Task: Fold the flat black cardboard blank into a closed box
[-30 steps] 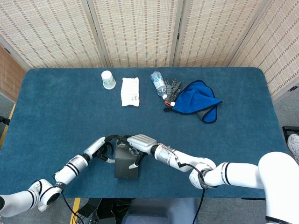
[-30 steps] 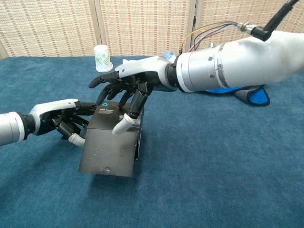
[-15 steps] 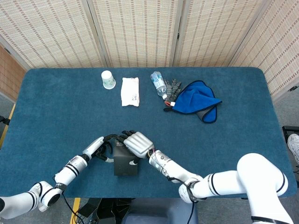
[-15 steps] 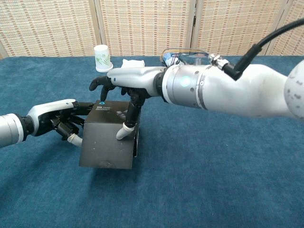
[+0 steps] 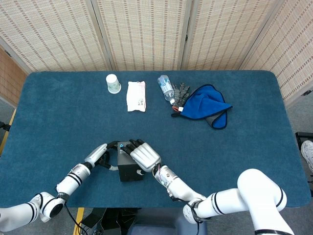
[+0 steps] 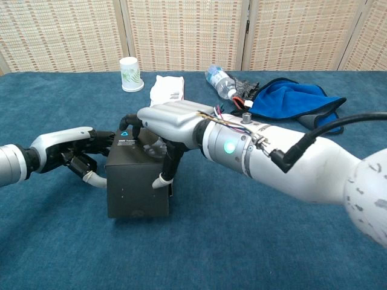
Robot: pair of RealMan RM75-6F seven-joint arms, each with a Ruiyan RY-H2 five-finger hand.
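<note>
The black cardboard box [image 6: 137, 181] [image 5: 128, 170] stands folded up as a cube on the blue table near the front edge. My right hand [image 6: 162, 124] [image 5: 143, 155] lies palm down over its top, fingers spread across the lid and the thumb hooked down the box's front face near its right edge. My left hand [image 6: 78, 152] [image 5: 101, 155] rests against the box's left side with its fingers touching the upper left edge. A small white label shows on the lid by my right fingertips.
Along the far side lie a paper cup [image 5: 113, 83], a white packet [image 5: 136, 96], a plastic bottle [image 5: 166, 88], dark gloves [image 5: 182, 92] and a blue cloth [image 5: 205, 105]. The blue table [image 5: 58, 122] is bordered by wicker screens behind.
The box's front flap has come down from sticking out to closed against the front. My right hand came down and settled flat over the box. The left hand stayed at the left side.
</note>
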